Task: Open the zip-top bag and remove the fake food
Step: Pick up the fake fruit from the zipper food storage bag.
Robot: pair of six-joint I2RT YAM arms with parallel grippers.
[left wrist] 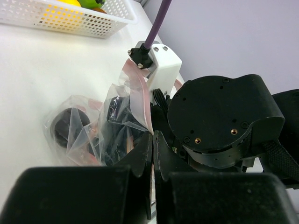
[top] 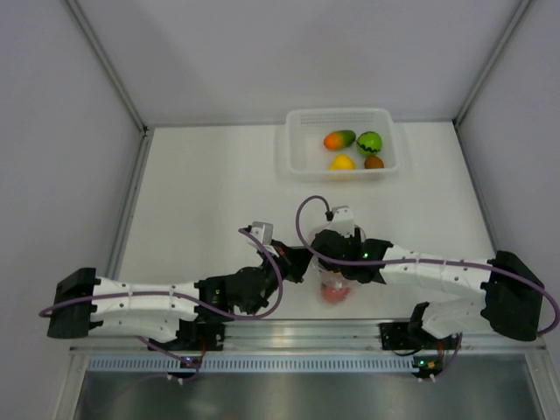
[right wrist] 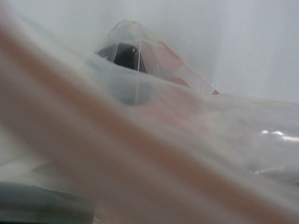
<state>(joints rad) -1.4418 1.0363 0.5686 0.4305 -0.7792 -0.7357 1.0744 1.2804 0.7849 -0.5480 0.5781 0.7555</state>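
Plastic of the zip-top bag [right wrist: 154, 140] covers our right wrist view, so we cannot tell how the right gripper [top: 332, 267] stands. Our left gripper [left wrist: 153, 140] is together on the bag's edge, at the near middle of the table [top: 219, 192]. If this pinch slips, the mouth may collapse and trap the remaining fake food [left wrist: 65, 128] inside.

White matte table [top: 219, 175] under soft, even light, plain pale grey walls [top: 262, 52] on three sides, slim metal posts [top: 105, 61] rising at the far corners, brushed metal rail [top: 306, 335] along the near edge
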